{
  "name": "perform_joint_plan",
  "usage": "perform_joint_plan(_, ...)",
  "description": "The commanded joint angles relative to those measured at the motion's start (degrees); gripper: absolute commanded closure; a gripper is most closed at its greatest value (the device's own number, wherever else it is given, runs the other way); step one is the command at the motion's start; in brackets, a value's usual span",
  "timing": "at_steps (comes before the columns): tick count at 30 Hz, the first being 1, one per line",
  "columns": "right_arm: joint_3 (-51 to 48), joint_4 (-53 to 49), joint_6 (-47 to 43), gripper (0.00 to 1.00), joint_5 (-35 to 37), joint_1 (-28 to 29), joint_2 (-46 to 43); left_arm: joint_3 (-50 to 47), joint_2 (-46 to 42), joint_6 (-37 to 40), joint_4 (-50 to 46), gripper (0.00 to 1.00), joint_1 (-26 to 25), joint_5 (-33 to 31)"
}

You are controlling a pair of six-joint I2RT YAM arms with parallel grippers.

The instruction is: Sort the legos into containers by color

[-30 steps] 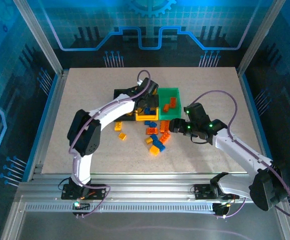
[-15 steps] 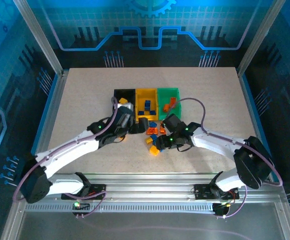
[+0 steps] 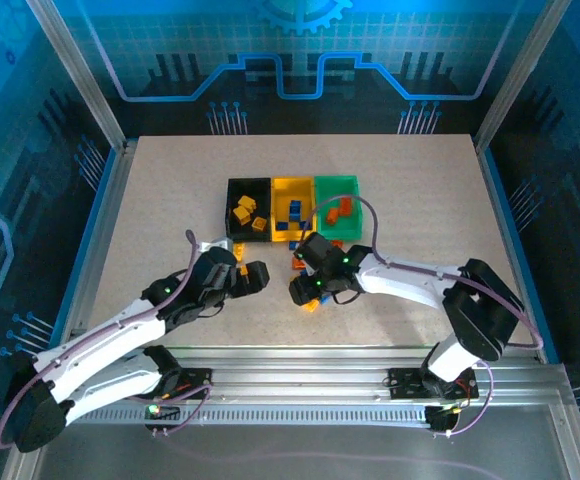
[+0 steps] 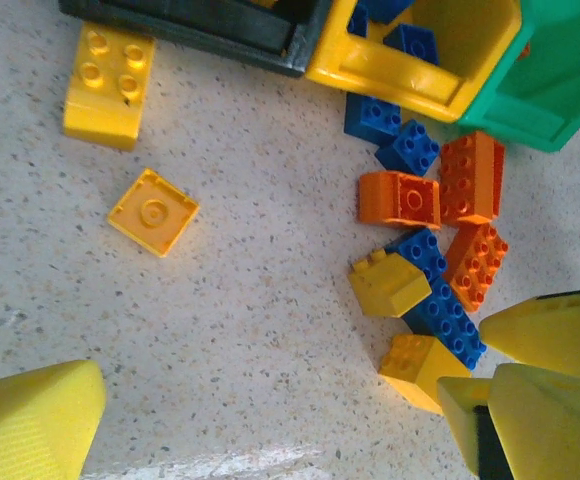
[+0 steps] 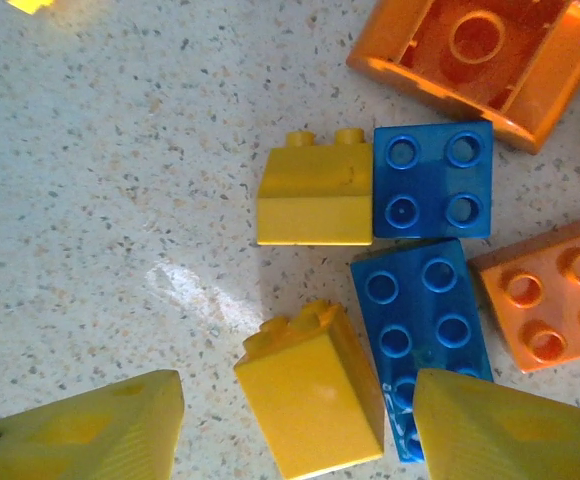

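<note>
1. I see the containers (image 3: 292, 181) in a row at mid-table (image 3: 160, 200): black bin (image 3: 231, 205) on the left, yellow bin (image 3: 292, 181) in the middle, green bin (image 3: 337, 180) on the right. Yellow bricks lie in the black one, blue in the yellow one and orange in the green one.
2. The loose legos (image 3: 308, 262) lie in a cluster on the table just in front of the yellow and green bins.
3. The left gripper (image 3: 254, 277) hangs low over the table to the left of that cluster. In its wrist view the left gripper (image 4: 270, 400) has its jaws spread wide over bare table and holds nothing.
4. Two yellow pieces lie apart from the cluster near the black bin's front wall: a studded brick (image 4: 108, 85) and an overturned square brick (image 4: 153, 210).
5. The right gripper (image 3: 305, 290) sits at the cluster's near edge. In its wrist view the right gripper (image 5: 298, 395) has its jaws part-way apart on either side of a yellow brick (image 5: 310, 405), with a clear gap on the left side.
6. A long blue brick (image 5: 425, 320) touches that yellow brick's right side. Beyond them a sloped yellow brick (image 5: 315, 205) abuts a square blue brick (image 5: 432, 180).
</note>
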Motion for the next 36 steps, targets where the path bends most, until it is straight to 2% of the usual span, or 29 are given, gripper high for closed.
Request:
perform_joint_plan(1, 1.96, -1.14, -1.54, 0.37, 2.16, 1.31, 2.62, -0.2, -1.74, -0.96, -2.85, 0.01, 1.24, -1.73)
perform_joint_plan(8, 3.16, -1.51, -1.32, 0.45, 0.77, 4.84, 5.17, -0.85, -3.8, -0.87, -3.88, 0.01, 3.1, -1.34)
perform_joint_plan(16, 5.72, -5.46, 1.81, 0.43, 7.69, 7.44, 10.24, -1.86, -4.13, -1.19, -3.52, 0.01, 3.83, -0.59)
perform_joint_plan(20, 6.0, -5.21, 2.04, 0.5, 8.25, 7.82, 11.06, -1.87, -4.29, -1.27, -4.16, 0.01, 4.09, -0.79)
perform_joint_plan(25, 7.14, -4.06, 0.28, 0.64, 8.12, 7.86, 7.52, -2.16, -5.65, -1.93, -6.03, 0.01, 4.18, -2.71)
perform_joint_plan(31, 15.39, -2.56, -2.2, 0.67, 6.17, 5.14, 4.48, -4.77, -10.06, -4.51, -8.96, 0.01, 4.54, -5.99)
perform_joint_plan(36, 27.9, -0.88, -2.92, 0.67, 4.38, 0.85, 11.59, -7.36, -12.53, -6.08, -9.24, 0.01, 4.52, -4.43)
